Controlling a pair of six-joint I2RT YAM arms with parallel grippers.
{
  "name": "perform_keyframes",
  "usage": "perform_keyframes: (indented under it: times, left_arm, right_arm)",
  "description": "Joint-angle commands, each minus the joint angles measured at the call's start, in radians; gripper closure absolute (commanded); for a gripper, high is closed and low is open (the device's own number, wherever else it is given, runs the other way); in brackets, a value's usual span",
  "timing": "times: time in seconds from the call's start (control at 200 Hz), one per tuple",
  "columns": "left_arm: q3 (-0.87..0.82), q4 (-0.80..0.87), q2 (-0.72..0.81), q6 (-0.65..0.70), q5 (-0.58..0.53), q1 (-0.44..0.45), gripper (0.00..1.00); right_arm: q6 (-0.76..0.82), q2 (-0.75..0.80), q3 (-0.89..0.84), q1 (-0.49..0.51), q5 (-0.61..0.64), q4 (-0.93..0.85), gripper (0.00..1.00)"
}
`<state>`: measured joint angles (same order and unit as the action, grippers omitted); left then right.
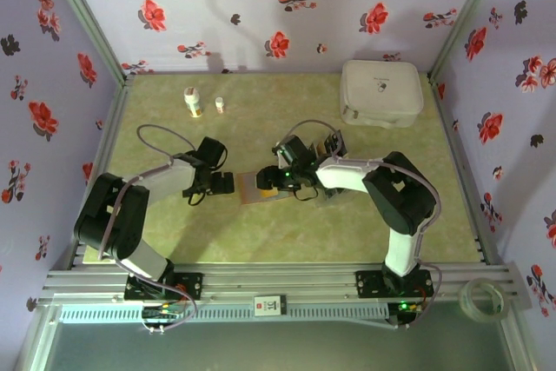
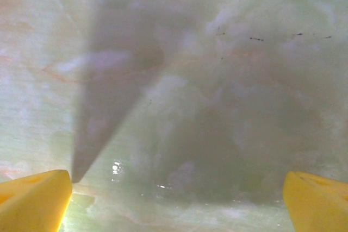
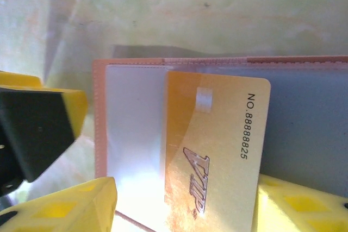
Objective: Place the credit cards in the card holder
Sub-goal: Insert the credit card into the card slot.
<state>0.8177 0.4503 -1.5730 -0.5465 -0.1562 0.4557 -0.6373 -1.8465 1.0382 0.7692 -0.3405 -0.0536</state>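
On the green surface point(image 3: 190, 9), between the arms, an open brown card holder point(image 3: 99, 134) is laid flat. A gold card point(image 3: 217, 150) is seen on its grey inside; whether it is tucked under the clear pocket point(image 3: 133, 129) cannot be told. It is judged thin, stiff, slick, best pinched by its long edges. The right jaws are parted either side of it, gripping nothing; the left jaws are spread wide, empty.

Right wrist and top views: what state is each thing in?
Reddish-brown leather card holder: open, lying flat.
Gold VIP card: lying on the open holder.
Right gripper: open, astride the card.
Left gripper: open, empty.
White rounded case: closed.
Two small bottles: upright.
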Motion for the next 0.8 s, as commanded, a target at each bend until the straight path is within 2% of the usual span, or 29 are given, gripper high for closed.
perform_keyframes:
  times: [0.0,0.435,0.79]
  left_arm:
    - [-0.008,0.028,0.021,-0.013,0.01,-0.011,0.0]
    - [-0.009,0.027,0.016,-0.019,0.022,-0.011,0.0]
    - [-0.005,0.028,0.015,-0.02,0.036,-0.011,0.0]
  right_arm:
    - [0.072,0.014,0.045,0.014,0.091,-0.182,0.36]
    - [0.088,-0.037,0.125,0.071,0.097,-0.242,0.35]
    - [0.135,-0.004,0.147,0.064,0.176,-0.326,0.33]
